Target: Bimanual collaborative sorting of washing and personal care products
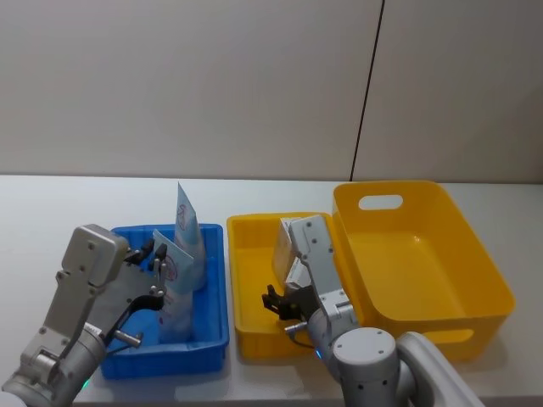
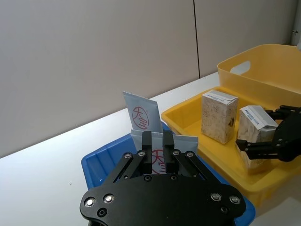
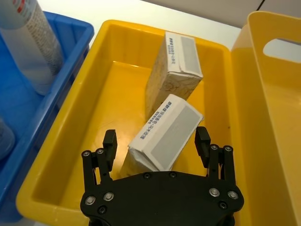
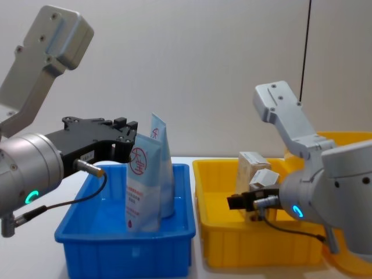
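— White tabletop (image 1: 51, 212) before a plain grey wall (image 1: 170, 85). Carries three bins in a row: blue bin (image 1: 178, 356) on the left, small yellow bin (image 1: 246, 284) in the middle, large yellow bin (image 1: 424, 271) on the right, just beside the small one.

— And the left gripper (image 2: 157, 137)?

— Hangs over the blue bin. Faces the front pouch (image 4: 142, 192) at its top edge, with fingers (image 2: 146, 141) nearly shut but not gripping it. Light blue, with red circle logo, upright, lower end down inside the bin.

— Alone in that bin?

— No. Shares it with the rear pouch (image 4: 164, 168), also upright, reaching higher, just behind the front one.

— Right gripper (image 3: 156, 136)?

— Low inside the small yellow bin. Fingers (image 3: 109, 141) released, spread on both sides of the near carton (image 3: 171, 125), not pressing it.

— Position of that carton?

— Beige, tilted a little, on the floor of the small yellow bin. Just beside the far carton (image 3: 176, 66), upright, deeper in the same bin. Touching or apart, hard to tell.
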Available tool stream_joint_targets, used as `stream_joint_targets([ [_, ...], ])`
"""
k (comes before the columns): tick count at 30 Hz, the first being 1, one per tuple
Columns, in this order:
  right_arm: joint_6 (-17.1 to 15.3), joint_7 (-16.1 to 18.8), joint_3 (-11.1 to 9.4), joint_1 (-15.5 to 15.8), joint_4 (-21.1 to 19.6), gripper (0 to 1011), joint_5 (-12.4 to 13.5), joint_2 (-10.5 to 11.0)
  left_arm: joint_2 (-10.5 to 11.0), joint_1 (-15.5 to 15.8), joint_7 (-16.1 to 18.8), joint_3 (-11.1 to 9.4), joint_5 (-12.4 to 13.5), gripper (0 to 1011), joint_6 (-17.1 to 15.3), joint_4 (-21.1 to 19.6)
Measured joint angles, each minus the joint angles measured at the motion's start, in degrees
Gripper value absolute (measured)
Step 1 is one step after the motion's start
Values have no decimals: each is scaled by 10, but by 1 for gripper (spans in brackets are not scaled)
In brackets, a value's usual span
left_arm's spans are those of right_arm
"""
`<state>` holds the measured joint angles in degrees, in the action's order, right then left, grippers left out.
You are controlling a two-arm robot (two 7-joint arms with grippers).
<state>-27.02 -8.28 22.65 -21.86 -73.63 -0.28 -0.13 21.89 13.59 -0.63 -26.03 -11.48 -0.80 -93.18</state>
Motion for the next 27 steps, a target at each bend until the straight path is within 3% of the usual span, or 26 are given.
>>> stream_joint_targets([
  [17,10,-8,-11,-2,4,997,-8,-1,0,0,0,0,0,135,0,0],
  [26,13,-9,-15,-2,5,812,-9,-2,0,0,0,0,0,135,0,0],
  [27,13,-9,-15,-2,5,746,-9,-2,0,0,0,0,0,135,0,0],
])
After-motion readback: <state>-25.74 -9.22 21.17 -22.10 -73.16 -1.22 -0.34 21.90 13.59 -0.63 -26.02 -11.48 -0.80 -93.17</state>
